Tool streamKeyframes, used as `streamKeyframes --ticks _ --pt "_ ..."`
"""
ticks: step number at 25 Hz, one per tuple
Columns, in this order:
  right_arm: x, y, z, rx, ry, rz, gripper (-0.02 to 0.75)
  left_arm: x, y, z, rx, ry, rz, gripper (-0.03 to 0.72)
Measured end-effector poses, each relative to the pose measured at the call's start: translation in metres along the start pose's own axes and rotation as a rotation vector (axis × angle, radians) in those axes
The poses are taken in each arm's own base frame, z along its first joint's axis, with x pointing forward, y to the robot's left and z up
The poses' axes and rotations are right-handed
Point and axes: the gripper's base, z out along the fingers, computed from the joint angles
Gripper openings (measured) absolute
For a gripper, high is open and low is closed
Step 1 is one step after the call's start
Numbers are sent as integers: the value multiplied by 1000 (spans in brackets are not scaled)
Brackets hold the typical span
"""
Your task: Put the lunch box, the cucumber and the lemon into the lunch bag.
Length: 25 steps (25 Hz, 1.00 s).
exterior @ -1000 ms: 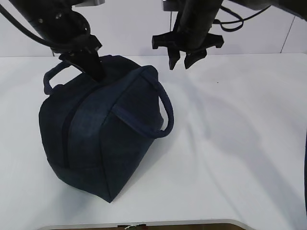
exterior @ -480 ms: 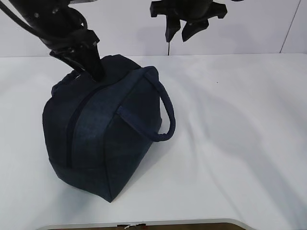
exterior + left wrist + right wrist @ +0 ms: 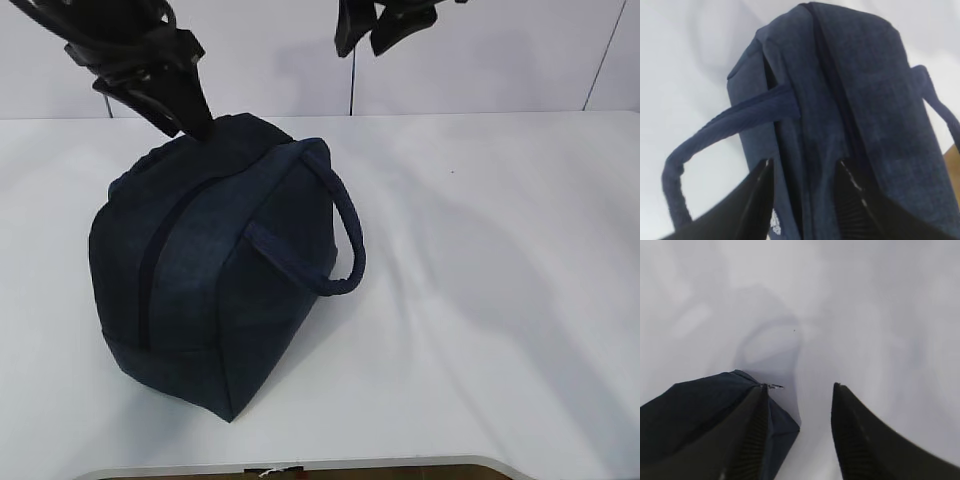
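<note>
Nearest the exterior camera, the lunch bag [image 3: 215, 280] sits on the white surface [image 3: 480, 300], left of the middle, one corner turned toward the viewer. Its zipper [image 3: 150, 270] runs along the top as a dark line that looks closed, and one loop handle [image 3: 335, 240] hangs out over its right side. The second handle [image 3: 705, 145] hardly shows here. The left wrist view shows it clearly, arching off the bag's side over the bare surface, with the zipper seam running up the middle of the fabric.

Behind the bag, the left pincer [image 3: 185, 105] hangs just over its far top edge. In its own wrist view its two fingers [image 3: 747, 210] stand spread on either side of the top panel, pinching nothing.

Farthest back, the right pincer [image 3: 372, 25] is high at the frame's top, well apart from the bag. Its wrist view looks down between spread, empty fingers [image 3: 860, 440] at the surface and one dark corner of the bag.
</note>
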Motion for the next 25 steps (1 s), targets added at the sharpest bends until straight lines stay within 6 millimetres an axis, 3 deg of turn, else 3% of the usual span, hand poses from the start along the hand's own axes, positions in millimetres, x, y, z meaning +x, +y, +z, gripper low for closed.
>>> streamKeyframes --ticks 6,13,19,25 --pt "27 -8 -27 83 72 -51 347 4 0 -24 -98 -23 -12 292" --pt "74 -16 -66 152 154 -112 347 18 -16 -72 -150 -111 2 292" --pt "110 -18 -116 171 131 -132 347 53 -32 -111 -197 -152 10 292" --pt "156 -20 -152 172 119 -133 347 96 -49 -147 -237 -211 31 292"
